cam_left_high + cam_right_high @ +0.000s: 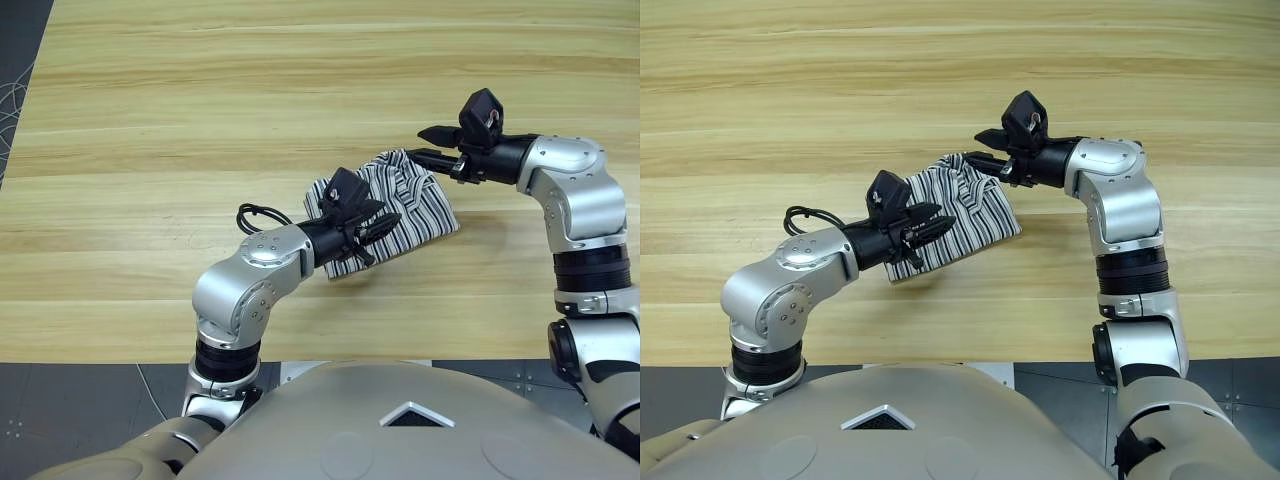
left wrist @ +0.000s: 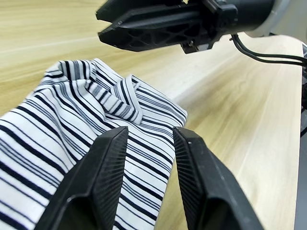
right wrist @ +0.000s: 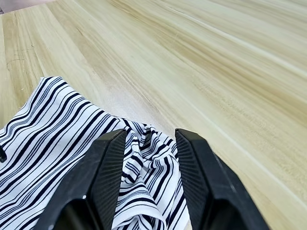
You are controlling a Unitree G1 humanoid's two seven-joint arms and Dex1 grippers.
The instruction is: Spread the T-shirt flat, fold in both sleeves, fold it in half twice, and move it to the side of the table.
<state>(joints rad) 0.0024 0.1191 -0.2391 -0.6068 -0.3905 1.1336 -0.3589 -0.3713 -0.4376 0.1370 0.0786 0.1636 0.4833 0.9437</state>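
The T-shirt (image 1: 420, 205), black-and-white striped, lies as a small folded bundle on the wooden table (image 1: 200, 100), right of centre near the front. My left gripper (image 1: 385, 220) hovers open over its near left part, and striped cloth shows in the gap between the fingers (image 2: 108, 163). My right gripper (image 1: 428, 145) is open at the bundle's far right corner. Bunched fabric (image 3: 144, 143) rises between its two fingers (image 3: 112, 163). The left wrist view also shows the right gripper (image 2: 100, 25) just beyond the shirt (image 2: 72, 110).
Bare wood stretches far and to the left of the bundle. The table's front edge (image 1: 120, 360) runs close below the arms, with dark floor (image 1: 20, 60) past the left edge. A black cable (image 1: 260, 213) loops off my left forearm.
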